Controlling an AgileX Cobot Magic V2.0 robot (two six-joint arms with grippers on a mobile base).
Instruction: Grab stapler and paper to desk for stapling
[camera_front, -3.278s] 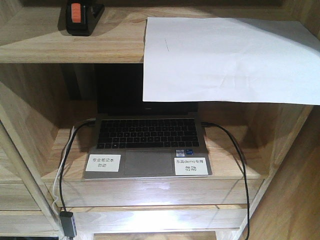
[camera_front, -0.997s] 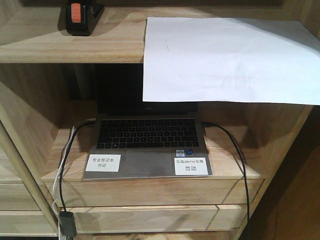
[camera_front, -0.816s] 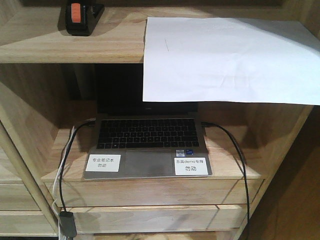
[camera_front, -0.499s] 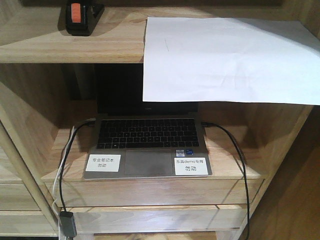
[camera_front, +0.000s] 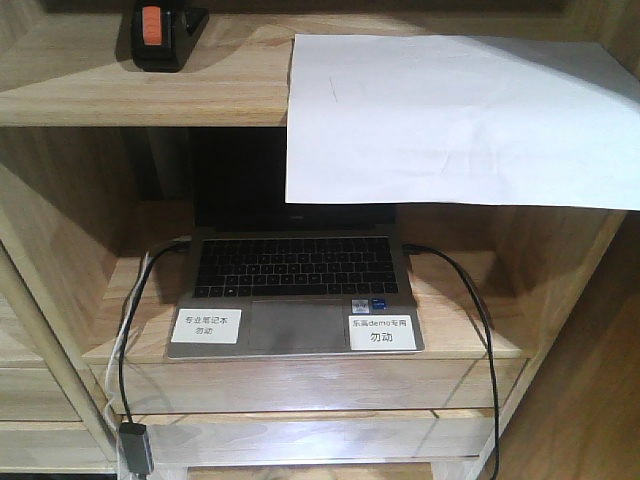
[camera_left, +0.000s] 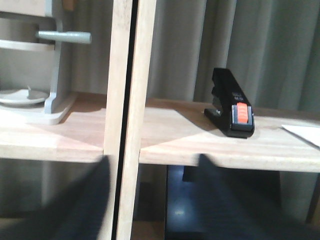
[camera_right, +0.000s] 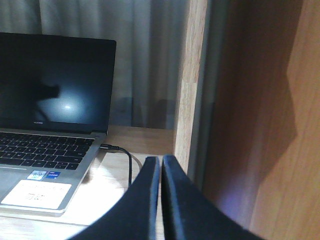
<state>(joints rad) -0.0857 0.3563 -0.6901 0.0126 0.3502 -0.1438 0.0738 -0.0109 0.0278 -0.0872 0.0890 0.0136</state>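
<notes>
**Front view:** One stapler (camera_front: 160, 35) is seen at the left of the upper shelf (camera_front: 120, 95). One paper (camera_front: 450, 115) is laid well apart at its right, its front part hung over the shelf edge above one open laptop (camera_front: 295, 290). Two white labels (camera_front: 207, 325) are stuck on the laptop, and two black cables (camera_front: 482, 340) are plugged in, one at each side. No fingers and no desk are shown. The overhung sheet is judged likely to be creased or dragged to the floor if it is pulled by one edge.

**Left wrist view:** The stapler (camera_left: 231, 105) is shown standing on the shelf, to the right of one upright wooden post (camera_left: 127, 100). The left fingers (camera_left: 80, 205) are spread apart with nothing held, below shelf level. A knock against the post or the shelf edge is to be feared if the reach is made straight.

**Right wrist view:** The right fingers (camera_right: 145, 200) are pressed together on nothing, beside a shelf upright (camera_right: 192, 85). One cable (camera_right: 127, 160) is looped just ahead and could be snagged.
</notes>
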